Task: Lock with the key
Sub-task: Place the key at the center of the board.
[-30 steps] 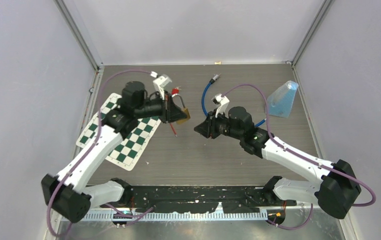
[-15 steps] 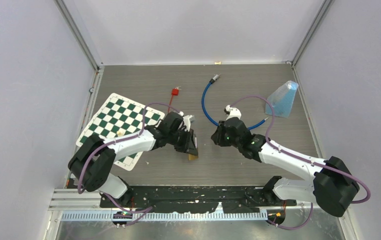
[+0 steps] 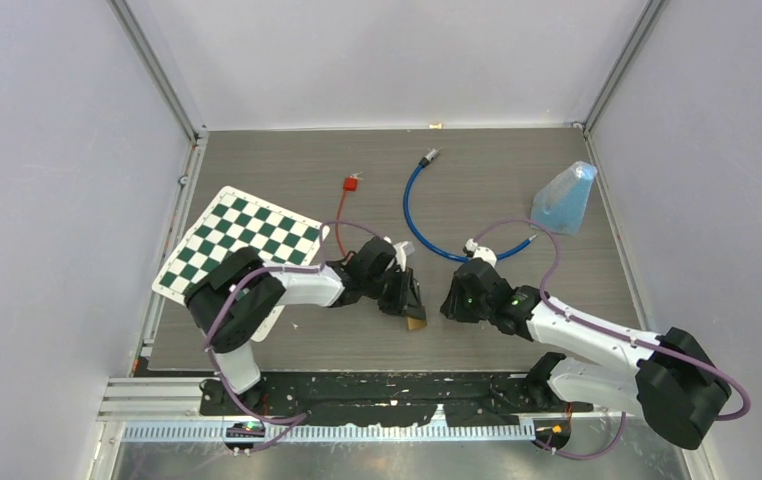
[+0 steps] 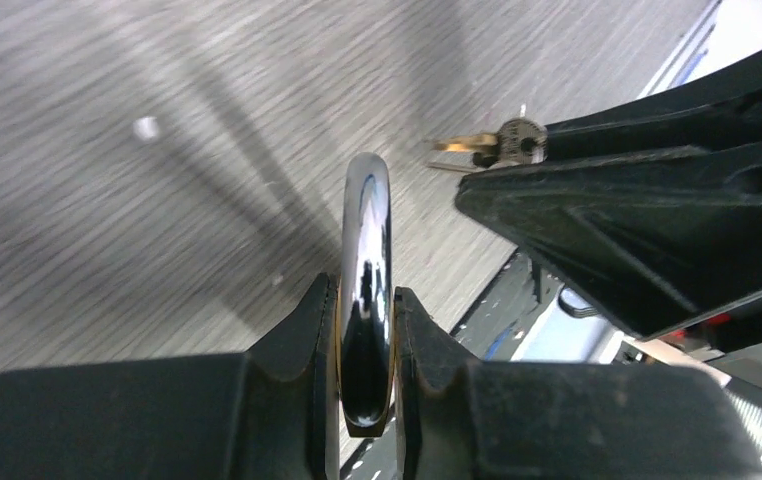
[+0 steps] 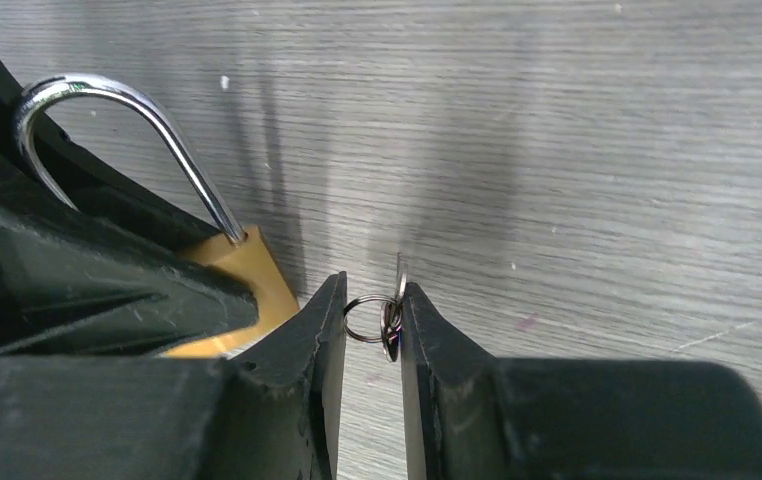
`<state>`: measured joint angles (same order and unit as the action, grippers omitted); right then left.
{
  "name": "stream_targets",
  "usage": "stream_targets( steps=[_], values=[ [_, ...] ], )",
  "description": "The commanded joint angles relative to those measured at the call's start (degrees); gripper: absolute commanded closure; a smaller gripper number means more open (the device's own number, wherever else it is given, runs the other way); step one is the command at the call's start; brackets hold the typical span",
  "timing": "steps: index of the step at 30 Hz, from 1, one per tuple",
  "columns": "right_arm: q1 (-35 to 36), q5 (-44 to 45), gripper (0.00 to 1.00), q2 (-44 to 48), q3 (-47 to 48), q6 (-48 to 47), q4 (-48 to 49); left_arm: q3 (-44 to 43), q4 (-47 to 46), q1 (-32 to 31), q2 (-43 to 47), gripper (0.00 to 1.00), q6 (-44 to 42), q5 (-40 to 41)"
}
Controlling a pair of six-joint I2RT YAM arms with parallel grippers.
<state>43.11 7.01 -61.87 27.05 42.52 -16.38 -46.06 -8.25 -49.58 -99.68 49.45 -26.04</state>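
Left gripper (image 4: 367, 310) is clamped on the padlock (image 5: 247, 275) by its shackle (image 4: 367, 230), with the chrome bow pinched flat between both pads. The brass body hangs off the far end, low over the table (image 3: 497, 180); whether it touches the table can't be told.

Right gripper (image 5: 372, 300) is closed on the key (image 4: 487, 145), nipping the head and its small wire ring, so the blade sticks out past the fingertips.

Key relation: the key sits just beside the padlock, on its right-arm side and not touching, with a thin gap to the corner of the body. The blade runs roughly along the right fingers. The padlock's long axis goes from shackle to body and slants toward the key. The left arm is the one to close in, bringing the padlock toward the key. The keyway isn't visible in any view, so I can't say the blade is lined up; it likely needs re-aiming at the body's bottom face.

Materials:
- Shackle: round polished steel, slippery
- Body: matte brass block, square-edged
- Key: thin flat metal
- Table: grey wood-grain
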Motion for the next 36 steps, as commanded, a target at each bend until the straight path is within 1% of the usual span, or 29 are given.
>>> stream_targets(
  steps=[1,4,5,7,9,10,11,12,13,14,18,20,25,28,32,36],
  values=[
    [0.0,1.6,0.88,1.2,-0.7,3.5,-1.2,-5.3,-8.0,-2.9,-3.1,0.82,3.5,-6.5],
    [0.0,-0.2,0.84,-0.3,-1.1,4.5,-0.2,-6.6,-8.4,-3.7,-5.2,0.78,4.6,-8.3],
    [0.0,-0.3,0.84,-0.7,-1.4,4.8,0.0,-6.5,-8.5,-3.6,-5.5,0.74,4.9,-8.2],
    [0.0,0.8,0.82,-0.8,-1.5,5.8,-0.3,-5.9,-7.8,-3.7,-4.8,0.7,5.0,-6.6],
    [-0.1,2.5,0.76,-0.1,-1.2,6.4,-1.4,-5.2,-6.5,-3.7,-3.3,0.61,4.6,-4.3],
    [-0.1,3.8,0.7,0.2,-0.7,6.5,-2.5,-4.9,-6.0,-3.7,-2.5,0.58,4.3,-3.5],
    [-0.3,4.5,0.66,0.9,-0.5,6.4,-2.9,-4.7,-6.1,-3.7,-1.9,0.56,3.5,-3.3],
    [-0.4,4.7,0.6,1.3,0.0,6.3,-3.5,-4.7,-5.7,-3.7,-1.2,0.54,3.1,-3.1],
    [-0.6,5.0,0.58,2.0,0.2,6.2,-3.9,-4.6,-5.0,-3.7,-0.6,0.52,2.7,-2.6],
    [-0.7,5.2,0.53,2.7,0.7,6.1,-4.7,-4.7,-4.3,-3.7,0.1,0.5,2.1,-2.1],
    [-0.9,6.4,0.42,4.2,2.1,5.5,-6.6,-5.6,1.9,-3.6,3.9,0.44,-1.5,1.4],
    [-0.9,7.0,0.38,4.8,2.7,5.3,-7.5,-6.5,5.5,-3.6,6.5,0.41,-3.7,4.0],
    [-0.9,10.0,0.36,5.7,5.2,3.1,-8.7,-8.4,14.3,-2.9,12.7,0.38,-9.0,11.8],
    [-0.9,12.0,0.36,5.2,7.7,1.4,-8.7,-8.3,18.0,-0.8,16.0,0.36,-11.9,16.2],
    [-1.0,12.9,0.35,2.4,11.1,-3.1,-5.9,-7.6,23.1,5.7,18.2,0.37,-14.3,20.8],
    [-0.7,8.5,0.36,-4.9,16.2,-10.4,-1.2,-6.9,26.2,11.7,17.9,0.39,-15.5,25.4]
  ],
)
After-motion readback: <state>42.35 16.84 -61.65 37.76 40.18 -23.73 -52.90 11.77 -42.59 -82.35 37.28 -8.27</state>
